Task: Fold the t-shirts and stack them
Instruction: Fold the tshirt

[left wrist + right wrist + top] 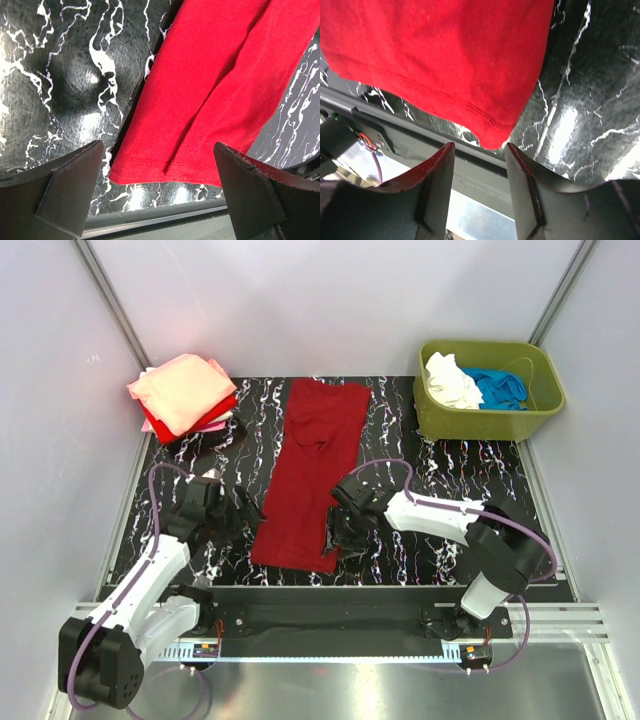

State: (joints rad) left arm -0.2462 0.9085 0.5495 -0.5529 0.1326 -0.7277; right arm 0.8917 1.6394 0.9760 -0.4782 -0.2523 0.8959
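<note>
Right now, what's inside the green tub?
A crumpled white t-shirt and a blue t-shirt lie inside the green tub. They cover its bottom, so anything under them cannot be seen.

An olive-green tub sits at the marbled black tabletop's far-right corner.

left arm bent, jaws spread wide; right arm stretched inward, jaws partly narrowed

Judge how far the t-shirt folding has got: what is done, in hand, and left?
Done: a folded stack, back left. In hand: the dark red t-shirt lies flat, right gripper open at its near corner. Left: fold it, then the white shirt and blue shirt in the tub.
</note>
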